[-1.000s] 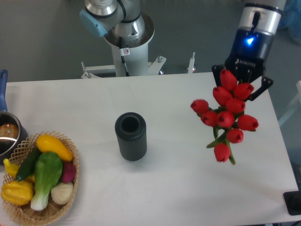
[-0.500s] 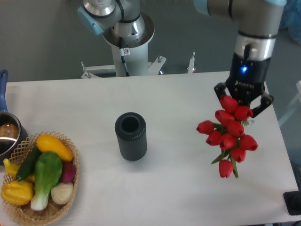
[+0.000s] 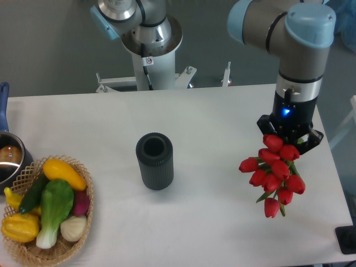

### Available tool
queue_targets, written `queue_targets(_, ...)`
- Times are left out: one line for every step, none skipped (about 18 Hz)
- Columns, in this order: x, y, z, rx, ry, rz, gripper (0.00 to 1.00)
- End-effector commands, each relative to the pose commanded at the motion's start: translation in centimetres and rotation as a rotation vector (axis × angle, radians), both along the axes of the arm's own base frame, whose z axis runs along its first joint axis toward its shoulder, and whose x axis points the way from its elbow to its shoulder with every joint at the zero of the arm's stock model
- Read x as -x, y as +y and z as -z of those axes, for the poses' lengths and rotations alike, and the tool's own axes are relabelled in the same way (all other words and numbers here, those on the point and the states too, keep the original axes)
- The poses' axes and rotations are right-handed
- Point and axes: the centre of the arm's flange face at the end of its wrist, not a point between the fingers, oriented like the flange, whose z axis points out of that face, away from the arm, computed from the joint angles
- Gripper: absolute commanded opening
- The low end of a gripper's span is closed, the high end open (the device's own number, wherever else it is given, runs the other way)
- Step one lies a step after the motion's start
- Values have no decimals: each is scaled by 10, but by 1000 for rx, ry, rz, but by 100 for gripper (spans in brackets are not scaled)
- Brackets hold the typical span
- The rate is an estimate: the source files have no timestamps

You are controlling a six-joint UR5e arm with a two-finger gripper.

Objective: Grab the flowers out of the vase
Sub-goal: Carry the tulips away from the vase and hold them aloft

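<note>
The small dark grey cylindrical vase (image 3: 154,161) looks matt, its side cut into fine vertical ribs, its rim smooth. The bunch of red tulip buds (image 3: 275,173) has a smooth, faintly glossy, plastic-like skin, with duller green leaves. The black two-finger gripper (image 3: 288,136) appears as matt plastic or coated metal, and the arm above it shows satin grey and pale blue shells. The white table (image 3: 200,122) is smooth and matt. The round tan basket (image 3: 33,253) is rough open wickerwork; the vegetables in it shine like moulded plastic. The metal pot (image 3: 10,161) at the left edge gleams.
</note>
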Motion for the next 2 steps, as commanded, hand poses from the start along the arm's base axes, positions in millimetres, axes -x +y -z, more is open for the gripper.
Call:
queue_targets(-4, 2, 4, 26, 3, 4, 12)
queue_targets(-7, 4, 4, 37, 7, 7, 12)
